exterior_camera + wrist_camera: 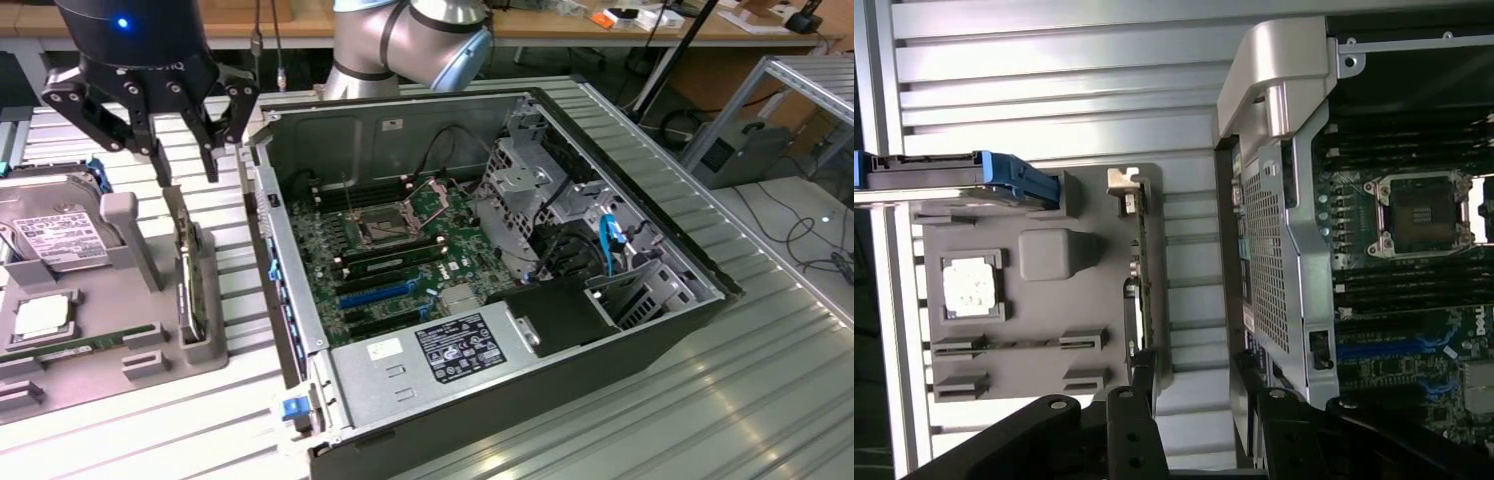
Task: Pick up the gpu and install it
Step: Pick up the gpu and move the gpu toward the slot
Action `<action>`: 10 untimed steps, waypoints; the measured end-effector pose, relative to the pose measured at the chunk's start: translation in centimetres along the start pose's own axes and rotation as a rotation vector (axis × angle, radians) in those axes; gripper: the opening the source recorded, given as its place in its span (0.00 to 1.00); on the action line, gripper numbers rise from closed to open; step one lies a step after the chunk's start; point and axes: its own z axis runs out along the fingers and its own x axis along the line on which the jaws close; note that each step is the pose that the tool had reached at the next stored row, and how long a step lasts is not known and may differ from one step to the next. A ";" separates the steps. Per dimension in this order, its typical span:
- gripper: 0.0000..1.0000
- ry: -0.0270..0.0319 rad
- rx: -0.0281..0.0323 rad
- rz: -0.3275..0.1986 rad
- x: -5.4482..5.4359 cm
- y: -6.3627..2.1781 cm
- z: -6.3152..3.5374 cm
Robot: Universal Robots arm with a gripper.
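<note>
While the gripper [186,165] hangs above the far end of the grey holder [147,350] in the exterior view, we see its fingers spread wide with nothing between them. The gpu [194,290] stands on edge in a slot along the holder's side nearest the computer case [534,330]. It sits below the gripper and somewhat nearer the camera. Its long axis runs from far to near, roughly parallel to the case's side wall. A hard drive [54,235] and a processor chip [40,316] lie on the holder at the exterior view's left, well apart from the card. Only a narrow strip of ribbed table [247,330] separates the holder from the case, so we judge the room on that side to be tight. Inside the case, the blue expansion slots [380,293] on the board look unobstructed.

From the wrist view, we look straight down on the card's thin top edge [1137,290], with its silver bracket [1122,185] at one end. The gripper's [1194,378] dark fingers stand wide apart. One fingertip [1144,375] is over the card's other end, and the other is close to the case wall [1274,250]. The gap between the fingers lies mostly over the table strip rather than centred on the card, as far as we can judge. The grey holder's other pockets hold the chip [966,285] and the blue-railed drive [954,175].
</note>
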 end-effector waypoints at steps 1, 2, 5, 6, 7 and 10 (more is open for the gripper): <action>0.43 0.0000 0.0000 0.000 0.0 0.00 0.07; 0.43 -0.0001 0.0000 0.000 0.0 -0.01 0.16; 0.43 -0.0001 -0.0001 0.000 0.1 -0.02 0.36; 0.43 0.0000 0.0000 0.000 0.1 -0.02 0.47; 0.43 -0.0001 -0.0001 0.000 0.1 -0.03 0.55; 0.43 -0.0001 -0.0001 0.000 0.1 -0.05 0.89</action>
